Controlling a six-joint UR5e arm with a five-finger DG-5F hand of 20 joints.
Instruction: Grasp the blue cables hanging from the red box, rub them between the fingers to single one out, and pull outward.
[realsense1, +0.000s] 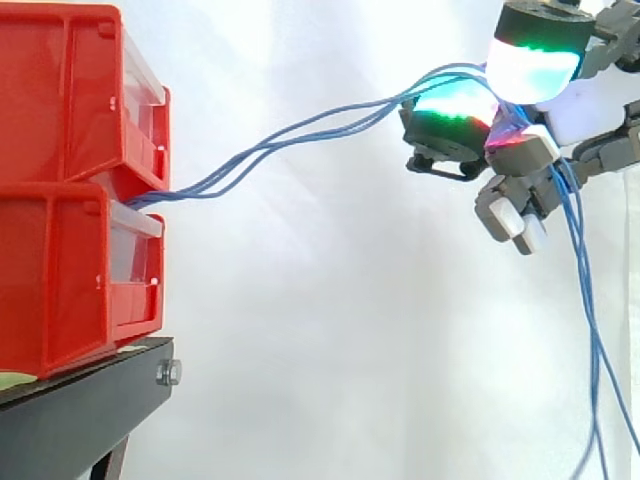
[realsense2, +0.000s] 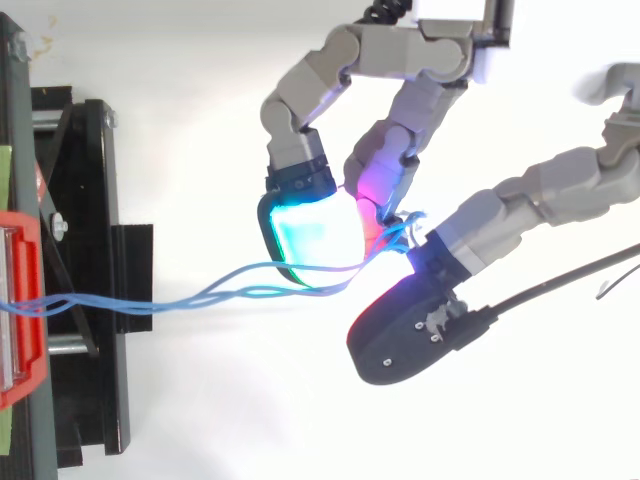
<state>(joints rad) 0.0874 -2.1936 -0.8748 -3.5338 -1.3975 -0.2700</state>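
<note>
Several thin blue cables (realsense1: 300, 140) run from the gap between the two stacked red boxes (realsense1: 70, 190) up and to the right. They are drawn fairly taut across open air. My hand (realsense1: 535, 150) is at the upper right, its glowing fingertips (realsense1: 530, 65) curled and pinching the cables. From above, the blue cables (realsense2: 190, 297) cross from the red box (realsense2: 18, 300) at the left edge to the pads (realsense2: 310, 235) of my hand (realsense2: 420, 60). Past the pinch, the cables' loose ends (realsense1: 595, 330) hang down at the right.
The red boxes stand on a black stand (realsense1: 80, 420) at the left, also seen from above (realsense2: 90, 280). A white curtain lies behind everything. A thin dark cable (realsense2: 570, 275) trails off to the right.
</note>
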